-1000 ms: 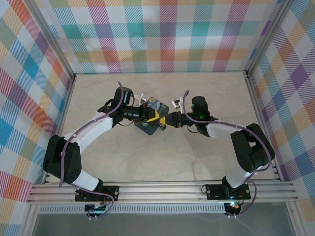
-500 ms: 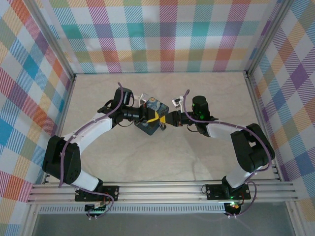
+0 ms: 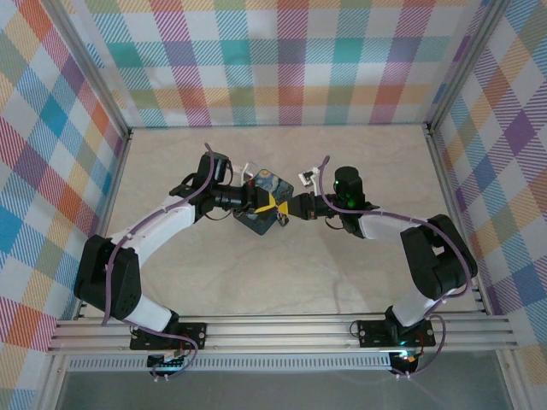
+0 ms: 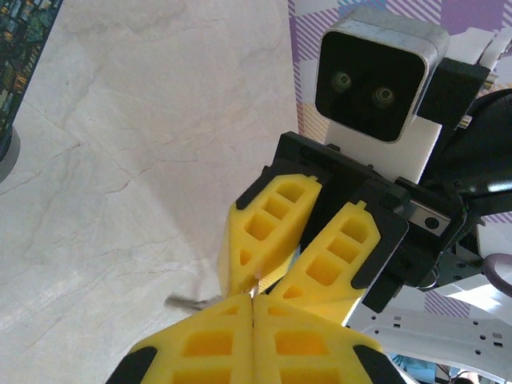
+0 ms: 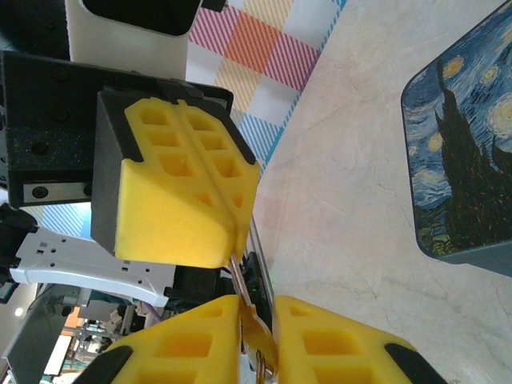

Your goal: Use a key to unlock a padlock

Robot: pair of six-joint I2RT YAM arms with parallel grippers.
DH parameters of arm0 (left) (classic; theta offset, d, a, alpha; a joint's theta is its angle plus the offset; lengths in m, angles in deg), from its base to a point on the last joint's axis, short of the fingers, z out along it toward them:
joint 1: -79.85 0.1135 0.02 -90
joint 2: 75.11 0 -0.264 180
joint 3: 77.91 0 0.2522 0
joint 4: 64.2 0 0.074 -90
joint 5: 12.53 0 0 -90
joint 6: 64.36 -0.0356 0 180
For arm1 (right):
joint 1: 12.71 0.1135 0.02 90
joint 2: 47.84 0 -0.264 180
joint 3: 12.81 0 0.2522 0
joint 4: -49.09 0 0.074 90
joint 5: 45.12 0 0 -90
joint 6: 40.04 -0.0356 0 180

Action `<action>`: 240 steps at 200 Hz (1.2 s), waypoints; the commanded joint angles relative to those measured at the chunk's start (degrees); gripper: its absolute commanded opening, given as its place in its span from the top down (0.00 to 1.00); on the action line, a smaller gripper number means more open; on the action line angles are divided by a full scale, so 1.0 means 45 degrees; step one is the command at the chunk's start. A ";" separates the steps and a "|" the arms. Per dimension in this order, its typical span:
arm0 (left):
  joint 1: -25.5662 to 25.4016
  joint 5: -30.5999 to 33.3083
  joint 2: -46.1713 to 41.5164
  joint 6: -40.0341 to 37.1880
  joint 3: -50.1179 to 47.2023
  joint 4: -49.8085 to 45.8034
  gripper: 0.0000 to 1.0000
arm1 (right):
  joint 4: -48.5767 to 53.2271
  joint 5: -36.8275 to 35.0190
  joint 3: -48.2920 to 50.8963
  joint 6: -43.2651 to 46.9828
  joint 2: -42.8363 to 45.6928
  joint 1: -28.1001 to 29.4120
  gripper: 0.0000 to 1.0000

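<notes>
The tin box, dark blue with a swirly night-sky print, lies flat on the marble table just beyond the two grippers; in the right wrist view the tin box sits at the right edge. My left gripper (image 3: 275, 205) and right gripper (image 3: 291, 207) meet tip to tip above the table. The small brassy key (image 5: 254, 320) bridges them. Its blade is pinched in my shut left gripper (image 5: 238, 240), and its head sits between the fingers of my right gripper (image 5: 258, 302), touching both. From the left wrist, my left gripper (image 4: 253, 298) faces the right fingers (image 4: 276, 228).
Plaid walls (image 3: 282, 60) close in the table on three sides, with metal posts at the corners. An aluminium rail (image 3: 282, 329) carrying both arm bases runs along the near edge. A faint shadow (image 3: 256, 222) lies under the grippers.
My right gripper's fingers have drawn in around the key's head. Both arms and the tin box stay where they were.
</notes>
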 commanded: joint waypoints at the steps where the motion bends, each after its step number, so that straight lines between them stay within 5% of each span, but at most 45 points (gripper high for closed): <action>1: 0.0184 -0.0309 0.0100 -0.0256 -0.0037 0.0156 1.00 | -0.0669 0.0254 0.0285 0.0007 0.0371 0.0038 0.87; 88: 0.0462 0.0038 0.0257 -0.0031 -0.0429 0.0467 1.00 | -0.0738 0.0025 0.0427 -0.0111 0.0600 0.0057 0.96; 133: 0.0482 0.0447 -0.0029 -0.0305 -0.0429 0.0127 0.58 | 0.0473 -0.0351 0.0354 0.0501 0.0723 0.0043 1.00; 167: 0.0501 0.1124 -0.0138 -0.0474 -0.0225 -0.0745 0.49 | 0.1520 -0.0670 0.0155 0.1062 0.0815 -0.0020 1.00; 197: 0.0323 0.2773 -0.0462 -0.0035 -0.0498 -0.1129 0.46 | 0.2914 -0.1194 0.0084 0.1834 0.1049 -0.0278 1.00; 240: -0.1721 0.7721 -0.0496 0.2342 -0.1238 -0.1743 0.44 | 0.4846 -0.2614 0.0202 0.2344 0.1505 -0.1144 1.00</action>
